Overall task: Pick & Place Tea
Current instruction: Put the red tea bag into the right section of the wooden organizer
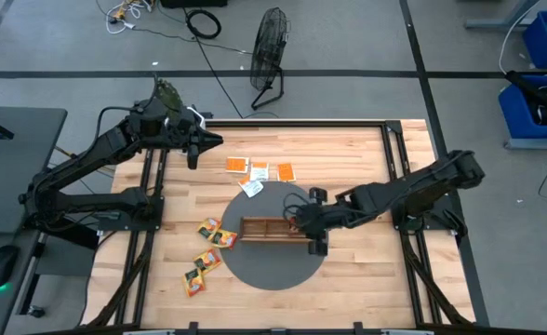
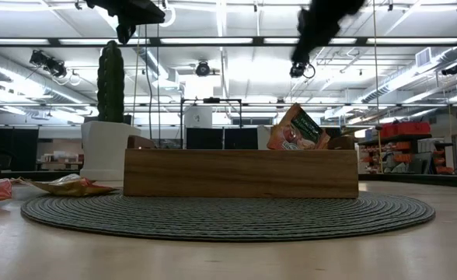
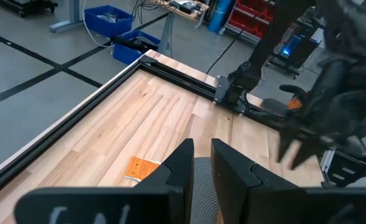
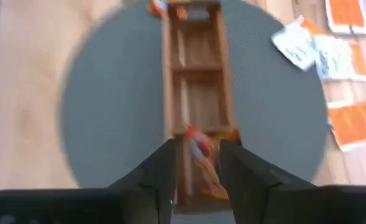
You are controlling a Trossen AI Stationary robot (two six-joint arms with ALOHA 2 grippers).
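Tea sachets are found in three places on the wooden table [image 1: 348,158]: on the bare boards, beside the mat and in the tray. At the table's middle a round grey woven mat [image 1: 273,270] is laid, and on it a long brown wooden compartment tray [image 1: 264,229] is set lengthwise from left to right. A row of orange and white sachets [image 1: 258,170] is spread on the boards just beyond the mat's far edge, one white sachet [image 1: 251,188] overlapping that edge. Yellow sachets with dark print [image 1: 208,249] are scattered at the mat's left side, the nearest of them well onto the bare wood.

The right arm is stretched over the mat, and its right gripper [image 4: 195,163] is held above the tray's right end. Its fingers are seen parted, with a red-and-green sachet [image 2: 297,130] below them, tilted and standing up out of the right end compartment; the pads are not touching it.

The left arm is parked above the table's far left corner, and the left gripper [image 3: 200,163] is held with its fingers nearly together on nothing.
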